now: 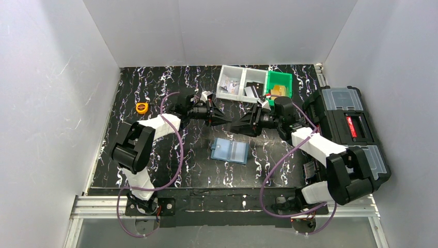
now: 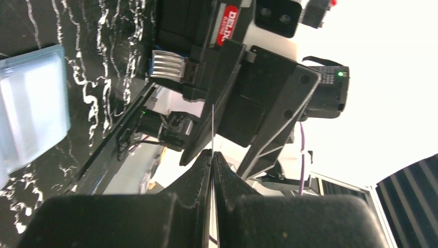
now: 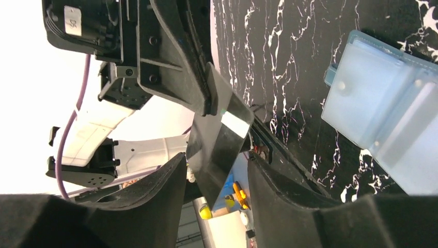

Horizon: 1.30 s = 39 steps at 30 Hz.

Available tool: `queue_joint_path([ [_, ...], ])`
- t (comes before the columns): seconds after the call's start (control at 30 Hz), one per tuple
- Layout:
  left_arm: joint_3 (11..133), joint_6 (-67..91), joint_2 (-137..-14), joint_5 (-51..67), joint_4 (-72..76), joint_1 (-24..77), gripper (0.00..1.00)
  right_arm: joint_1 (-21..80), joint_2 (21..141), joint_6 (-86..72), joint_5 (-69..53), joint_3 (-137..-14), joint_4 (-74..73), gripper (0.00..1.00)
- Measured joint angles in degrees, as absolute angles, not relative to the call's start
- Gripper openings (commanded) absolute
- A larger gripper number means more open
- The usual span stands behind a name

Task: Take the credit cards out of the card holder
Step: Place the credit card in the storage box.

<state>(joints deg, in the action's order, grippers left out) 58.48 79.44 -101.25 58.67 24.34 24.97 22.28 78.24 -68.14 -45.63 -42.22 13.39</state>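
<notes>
The card holder point(image 1: 230, 151) lies unfolded on the black marbled table, dusty blue with a paler inside, and also shows in the wrist views point(image 2: 31, 103) point(image 3: 387, 129). Above and behind it the two grippers meet tip to tip. My left gripper point(image 1: 227, 119) point(image 2: 212, 153) is shut on a dark, shiny credit card point(image 3: 219, 137), which shows only as a thin edge point(image 2: 212, 129) in the left wrist view. My right gripper point(image 1: 235, 125) point(image 3: 217, 165) is open, with the card's free end hanging between its spread fingers, touching neither that I can see.
Clear bins point(image 1: 240, 82) and a green bin point(image 1: 279, 84) holding small items stand at the back. A black toolbox point(image 1: 351, 129) sits along the right edge. An orange tape measure point(image 1: 141, 107) lies at the left. White walls enclose the table.
</notes>
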Motion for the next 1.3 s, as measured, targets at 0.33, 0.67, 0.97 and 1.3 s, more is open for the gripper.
queue_joint_path([
  [0.33, 56.8, 89.9, -101.7, 58.1, 37.5, 25.0, 0.10, 22.2, 80.4, -74.3, -47.0, -41.8, 22.2, 0.01],
  [0.67, 62.2, 71.1, -98.8, 54.2, 10.4, 25.0, 0.98, 22.2, 80.4, -69.0, -43.9, -42.7, 14.1, 0.01],
  [0.97, 71.8, 50.6, -93.3, 45.8, -16.5, 24.5, 0.98, 19.5, 81.1, -55.8, -34.9, -53.9, -5.7, 0.01],
  [1.3, 72.7, 40.1, -92.9, 42.9, -30.0, 24.4, 0.98, 12.6, 100.4, -43.4, -24.5, -81.1, -20.8, 0.01],
])
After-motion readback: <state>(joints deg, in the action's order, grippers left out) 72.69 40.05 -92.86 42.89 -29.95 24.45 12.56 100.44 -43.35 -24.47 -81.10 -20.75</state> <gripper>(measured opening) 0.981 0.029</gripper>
